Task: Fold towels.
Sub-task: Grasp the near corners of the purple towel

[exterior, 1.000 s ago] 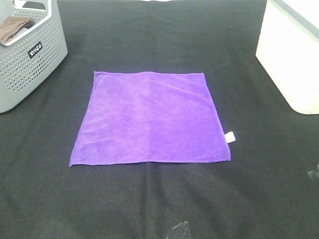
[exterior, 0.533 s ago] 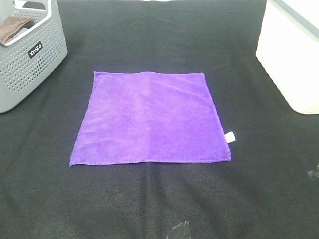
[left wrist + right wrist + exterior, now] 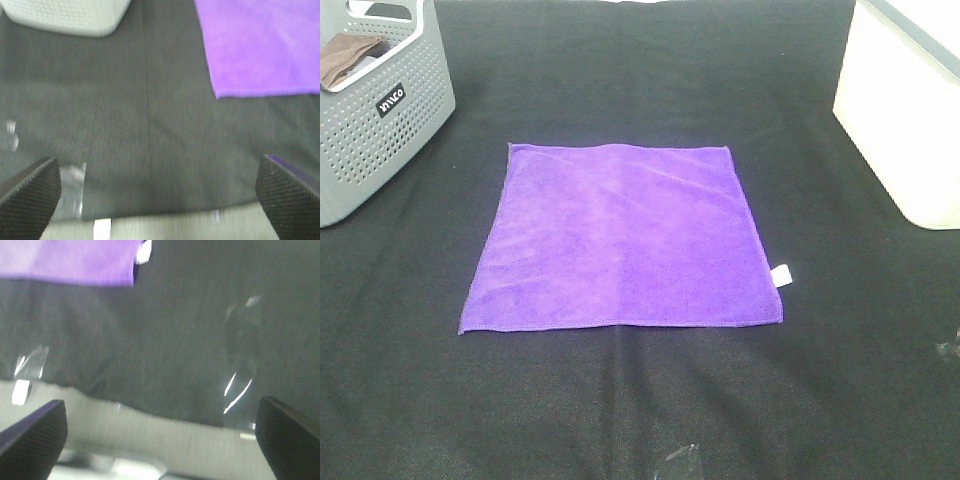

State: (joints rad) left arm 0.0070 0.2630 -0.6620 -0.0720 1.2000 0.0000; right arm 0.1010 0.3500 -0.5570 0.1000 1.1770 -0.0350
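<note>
One bright purple towel [image 3: 625, 238] lies spread flat in the middle of the black table cover, with a small white tag [image 3: 781, 275] at its right edge. Neither arm shows in the exterior high view. In the left wrist view the left gripper [image 3: 160, 200] is open, its two dark fingertips [image 3: 30, 197] wide apart over the black cover, and the towel's near left corner [image 3: 260, 50] lies ahead of it. The right gripper [image 3: 160, 435] is open too, hovering near the table's front edge, with the towel's near right corner [image 3: 70, 262] and tag [image 3: 144, 252] ahead.
A grey perforated basket [image 3: 380, 120] holding a brown cloth [image 3: 345, 58] stands at the back left. A white bin [image 3: 905, 110] stands at the back right. Strips of clear tape [image 3: 680, 460] stick to the cover near the front edge.
</note>
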